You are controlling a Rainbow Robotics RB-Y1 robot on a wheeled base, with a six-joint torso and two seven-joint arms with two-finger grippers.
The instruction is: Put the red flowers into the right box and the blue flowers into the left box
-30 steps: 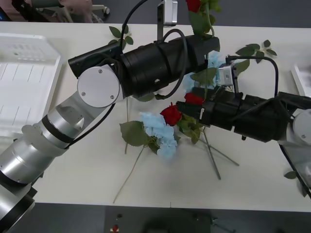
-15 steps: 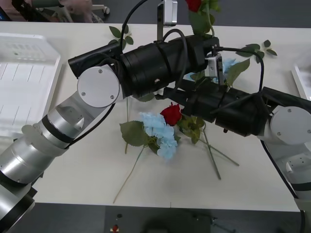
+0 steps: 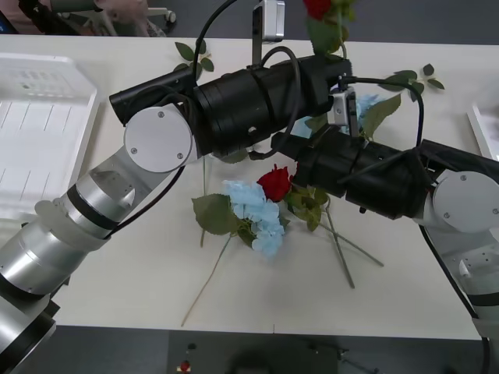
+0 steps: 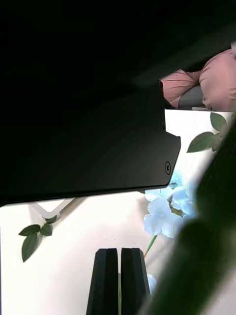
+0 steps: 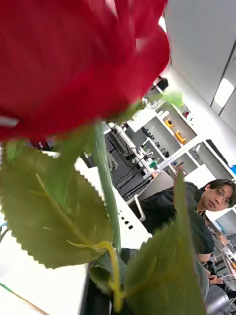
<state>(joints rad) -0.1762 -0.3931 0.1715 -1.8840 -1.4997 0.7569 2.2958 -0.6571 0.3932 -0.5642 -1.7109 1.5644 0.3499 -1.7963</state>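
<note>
Left claw [image 3: 337, 68] holds a rose [image 5: 73, 59] aloft, bound for the right box [image 3: 477, 125]. Right claw [image 4: 119, 280], pinched shut on the rose's stem, grips it beneath the left claw.

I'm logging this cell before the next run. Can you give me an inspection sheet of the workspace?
Surface: white table.
Job's things: red rose and blue flowers lie mid-table; another rose raised by the left gripper; left box at the left edge.
Clutter: loose leaf sprigs.
Grippers: left holds a rose stem; right gripper shut on the same stem, under the left arm.
Cables: black cables on both arms.
Surroundings: shelves and desks behind.
</note>
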